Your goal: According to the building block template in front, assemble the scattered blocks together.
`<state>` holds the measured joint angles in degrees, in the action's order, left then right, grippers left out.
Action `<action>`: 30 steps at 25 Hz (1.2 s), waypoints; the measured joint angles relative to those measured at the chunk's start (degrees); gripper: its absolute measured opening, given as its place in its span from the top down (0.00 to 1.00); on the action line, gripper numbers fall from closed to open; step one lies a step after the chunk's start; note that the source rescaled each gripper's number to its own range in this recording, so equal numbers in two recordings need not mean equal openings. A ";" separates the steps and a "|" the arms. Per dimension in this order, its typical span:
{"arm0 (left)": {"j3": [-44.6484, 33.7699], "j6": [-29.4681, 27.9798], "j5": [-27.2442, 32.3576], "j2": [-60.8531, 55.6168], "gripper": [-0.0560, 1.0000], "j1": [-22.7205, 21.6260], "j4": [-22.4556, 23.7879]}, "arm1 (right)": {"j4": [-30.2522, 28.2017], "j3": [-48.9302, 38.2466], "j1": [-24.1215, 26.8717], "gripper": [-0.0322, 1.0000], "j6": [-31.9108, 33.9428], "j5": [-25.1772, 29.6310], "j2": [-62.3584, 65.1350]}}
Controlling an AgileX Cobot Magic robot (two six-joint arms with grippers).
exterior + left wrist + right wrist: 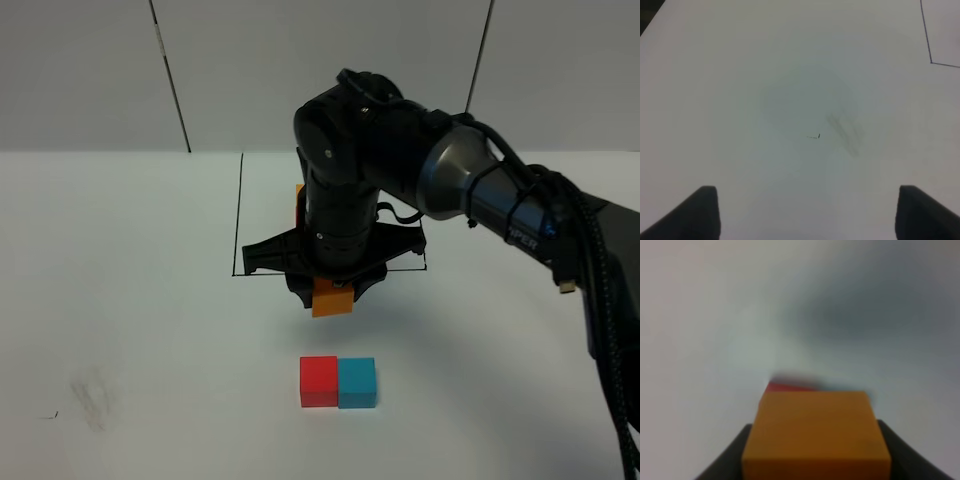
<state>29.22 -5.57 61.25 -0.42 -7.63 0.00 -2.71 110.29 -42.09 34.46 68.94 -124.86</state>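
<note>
My right gripper (332,292) reaches over the middle of the table and is shut on the orange block (332,301), holding it off the surface. In the right wrist view the orange block (815,435) fills the space between the dark fingers (727,460). Nearer the front, the red block (318,381) and the sky-blue block (357,383) sit touching side by side, red on the left. A sliver of the red block (787,387) shows past the held cube. The template (298,205) is mostly hidden behind the arm; only an orange edge shows. My left gripper (807,215) is open over bare table.
A thin black drawn rectangle (240,210) borders the template area; its corner also shows in the left wrist view as a black line (927,45). A faint grey smudge (92,400) marks the white table at front left. The right arm's cables (590,280) run along the right side.
</note>
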 joint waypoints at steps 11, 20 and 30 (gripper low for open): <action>0.00 0.00 0.00 0.00 0.38 0.00 0.00 | 2.71 2.50 -0.21 0.95 6.23 -3.80 -5.41; 0.00 0.00 0.00 0.00 0.38 0.00 0.00 | -0.89 2.57 -0.21 0.95 7.81 -5.61 -6.63; 0.00 0.00 0.00 0.00 0.38 0.00 0.00 | -0.74 2.57 -0.21 0.95 8.16 -4.84 -11.02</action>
<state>29.22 -5.57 61.25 -0.42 -7.63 0.00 -3.44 112.86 -42.29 42.63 64.09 -135.88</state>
